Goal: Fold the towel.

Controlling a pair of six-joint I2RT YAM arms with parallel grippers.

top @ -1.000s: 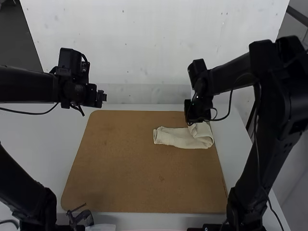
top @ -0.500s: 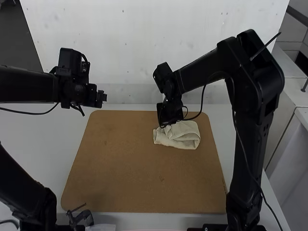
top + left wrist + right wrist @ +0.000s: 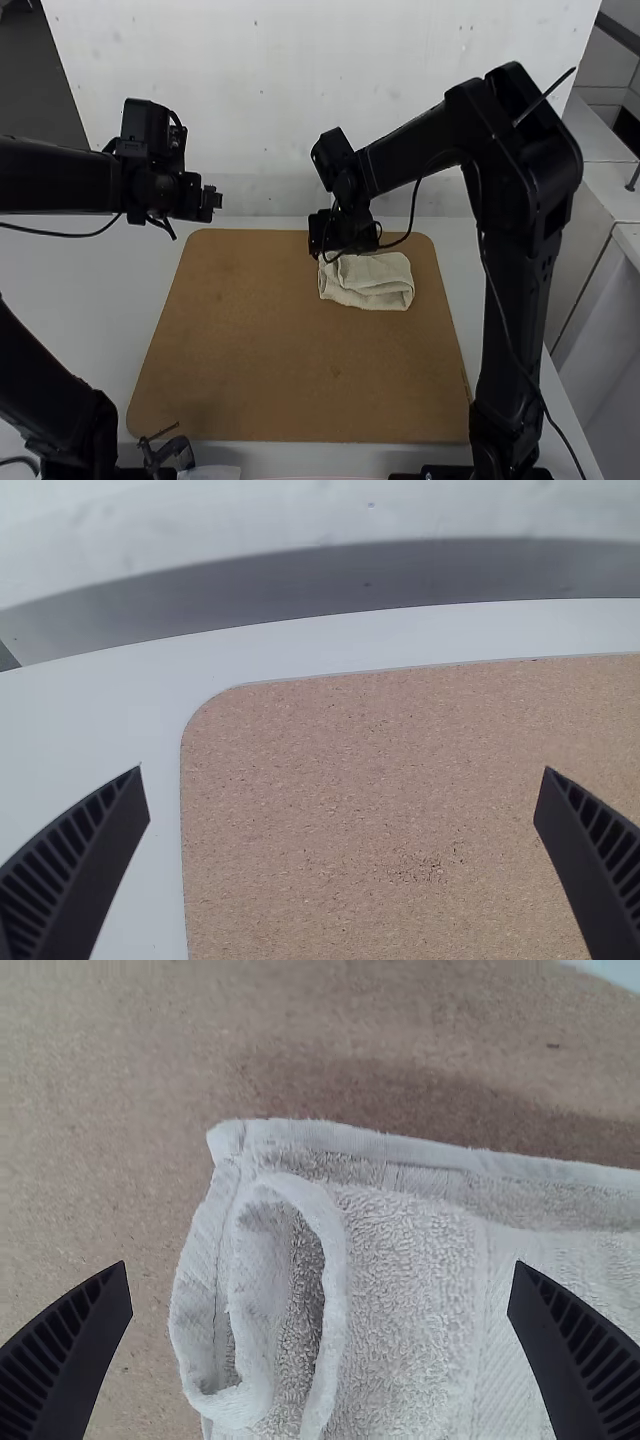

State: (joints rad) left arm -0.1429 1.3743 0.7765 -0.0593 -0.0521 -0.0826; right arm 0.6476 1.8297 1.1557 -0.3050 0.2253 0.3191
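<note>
The cream towel [image 3: 370,281] lies folded over itself in a compact bundle on the brown board, right of its middle toward the far edge. At its far left corner is the right gripper [image 3: 325,254]. In the right wrist view, the right gripper [image 3: 318,1285] stands open above the towel [image 3: 410,1290], whose hemmed end curls up in a loop. The left gripper [image 3: 214,200] is over the board's far left corner, away from the towel. In the left wrist view, the left gripper [image 3: 342,798] is open with nothing between its fingers.
The brown board [image 3: 250,350] has bare surface left of and in front of the towel. White table [image 3: 90,290] surrounds it, and a pale wall [image 3: 300,110] rises behind. A small dark metal part [image 3: 170,452] sits at the near left edge.
My right gripper has moved left, and the towel's right part now lies over toward the left, making a shorter bundle. The gripper has let go of the towel. The left arm has kept still.
</note>
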